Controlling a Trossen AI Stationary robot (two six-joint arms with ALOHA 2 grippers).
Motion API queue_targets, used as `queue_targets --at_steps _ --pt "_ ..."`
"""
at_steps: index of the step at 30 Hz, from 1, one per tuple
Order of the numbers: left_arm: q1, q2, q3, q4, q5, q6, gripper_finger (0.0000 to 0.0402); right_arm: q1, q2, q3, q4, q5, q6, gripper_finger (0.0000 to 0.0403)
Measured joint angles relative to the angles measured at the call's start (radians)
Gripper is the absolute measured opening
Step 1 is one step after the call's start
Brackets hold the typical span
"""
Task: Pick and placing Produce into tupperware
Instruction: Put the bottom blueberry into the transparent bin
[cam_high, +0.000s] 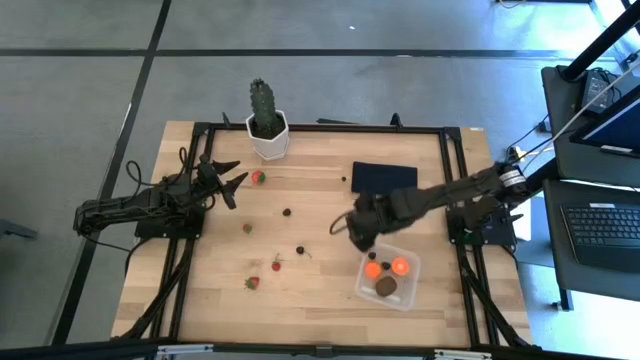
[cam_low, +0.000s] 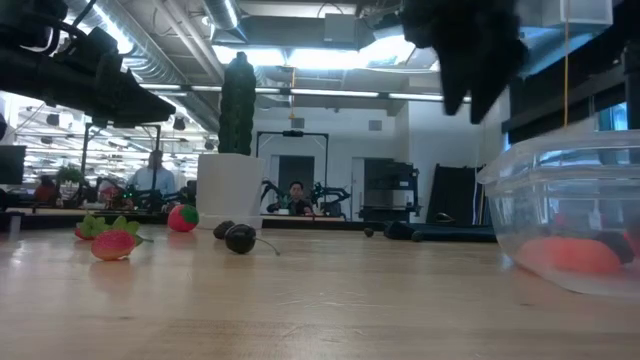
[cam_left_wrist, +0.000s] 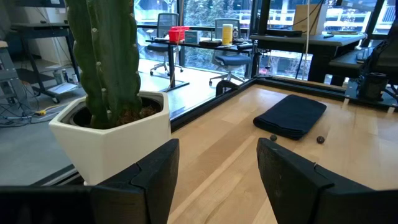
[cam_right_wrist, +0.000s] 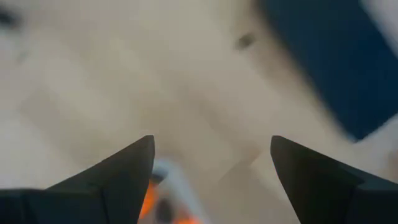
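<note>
Right gripper (cam_right_wrist: 211, 177) spread wide, empty, well above table beside small clear plastic tupperware box (cam_high: 410, 285) holding two orange balls (cam_high: 386, 268) and brown kiwi-like oval (cam_high: 386, 287). Left gripper (cam_left_wrist: 217, 168) half open, empty, beside green cactus in white pot (cam_left_wrist: 112, 124).

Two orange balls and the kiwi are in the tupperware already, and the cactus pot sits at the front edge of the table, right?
Not the front edge: in the high view the cactus pot stands at the table's far edge. The orange balls and kiwi are in the tupperware.
</note>
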Motion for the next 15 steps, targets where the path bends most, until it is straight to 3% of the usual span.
queue_targets --at_steps 6,15 --pt "0.000 0.000 0.000 0.000 0.000 0.000 0.0208 -0.173 0.000 -0.021 0.051 0.020 -0.075 0.0322" --pt "0.000 0.000 0.000 0.000 0.000 0.000 0.0208 -0.369 0.000 -0.158 0.297 -0.105 -0.203 0.0322"
